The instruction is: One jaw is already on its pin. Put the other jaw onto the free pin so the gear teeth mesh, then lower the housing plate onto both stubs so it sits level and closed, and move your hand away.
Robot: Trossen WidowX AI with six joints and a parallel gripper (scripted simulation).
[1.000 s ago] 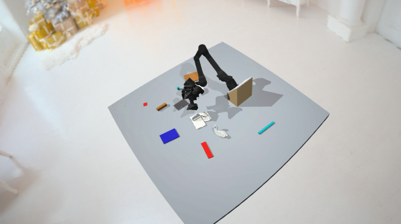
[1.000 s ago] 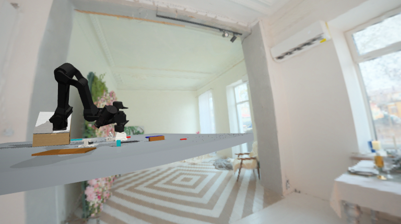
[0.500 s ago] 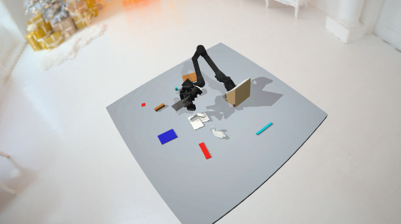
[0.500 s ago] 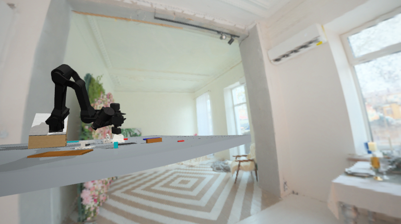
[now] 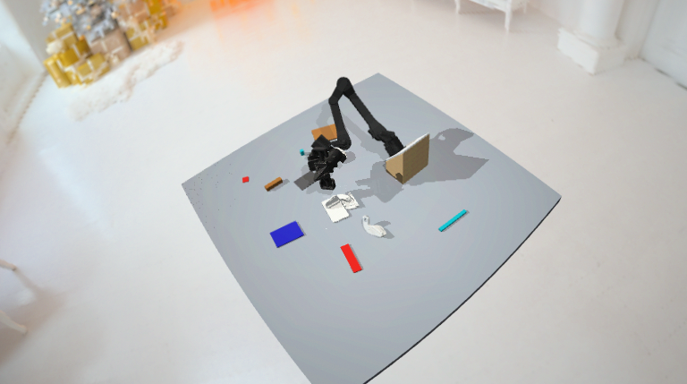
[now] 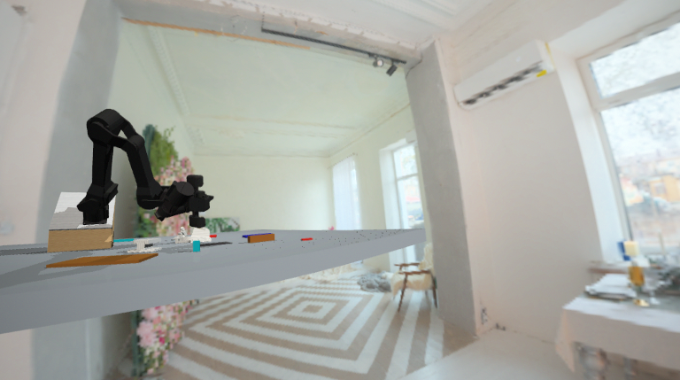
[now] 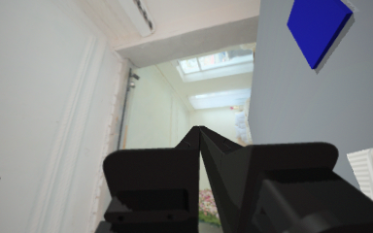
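My gripper (image 6: pixel 211 197) (image 7: pixel 198 131) is shut, with its fingertips meeting and nothing between them. It is raised above the table, pointing sideways. A white flat plate (image 5: pixel 337 213) lies below it, with an irregular white part (image 5: pixel 349 201) touching or overlapping it. A curved white jaw (image 5: pixel 375 229) (image 6: pixel 182 235) is apart from them. Another white part (image 6: pixel 145 244) with short uprights is near the robot base, mostly hidden behind the arm in the top view. White ribs (image 7: pixel 361 167) show at the wrist view's right edge. Pins and gear teeth are too small to judge.
A blue slab (image 5: pixel 286 234) (image 7: pixel 318 29), red bar (image 5: pixel 351 258), cyan bar (image 5: pixel 453 220), brown block (image 5: pixel 273 183) (image 6: pixel 261 237) and small red piece (image 5: pixel 245 179) lie around. An orange panel (image 5: pixel 323 132) (image 6: pixel 100 260) and cyan block (image 5: pixel 302 152) (image 6: pixel 197 245) are behind. A wooden box (image 5: pixel 416 163) (image 6: pixel 80 239) stands by the base.
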